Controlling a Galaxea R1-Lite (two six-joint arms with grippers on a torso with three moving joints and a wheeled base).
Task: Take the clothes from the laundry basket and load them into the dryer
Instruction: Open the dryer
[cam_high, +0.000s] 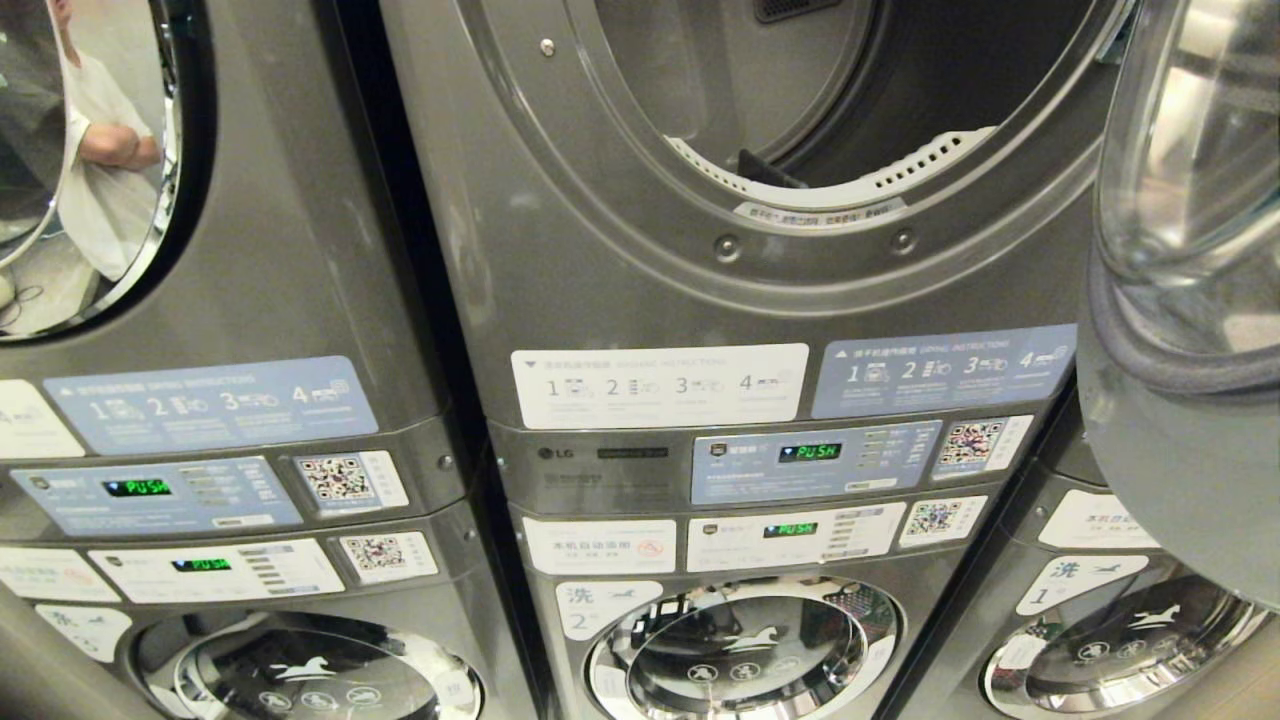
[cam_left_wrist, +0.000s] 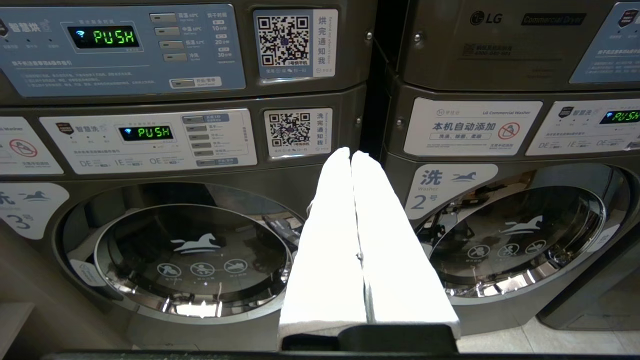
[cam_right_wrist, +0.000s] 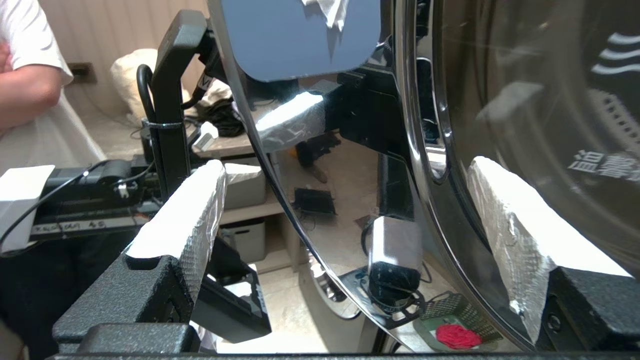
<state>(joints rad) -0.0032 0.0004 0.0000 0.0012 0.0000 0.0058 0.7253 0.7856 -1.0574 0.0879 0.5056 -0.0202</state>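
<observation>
Now R gripper (cam_right_wrist: 345, 210) spread wide beside dryer door (cam_right_wrist: 450, 150).

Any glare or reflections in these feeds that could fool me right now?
Head view: the closed dryer door on the left mirrors a person. Left wrist view: the left claw is blown out white, and the washer doors reflect the room. Right wrist view: the open door's chrome rim mirrors the floor, the laundry basket and the clothes.
</observation>
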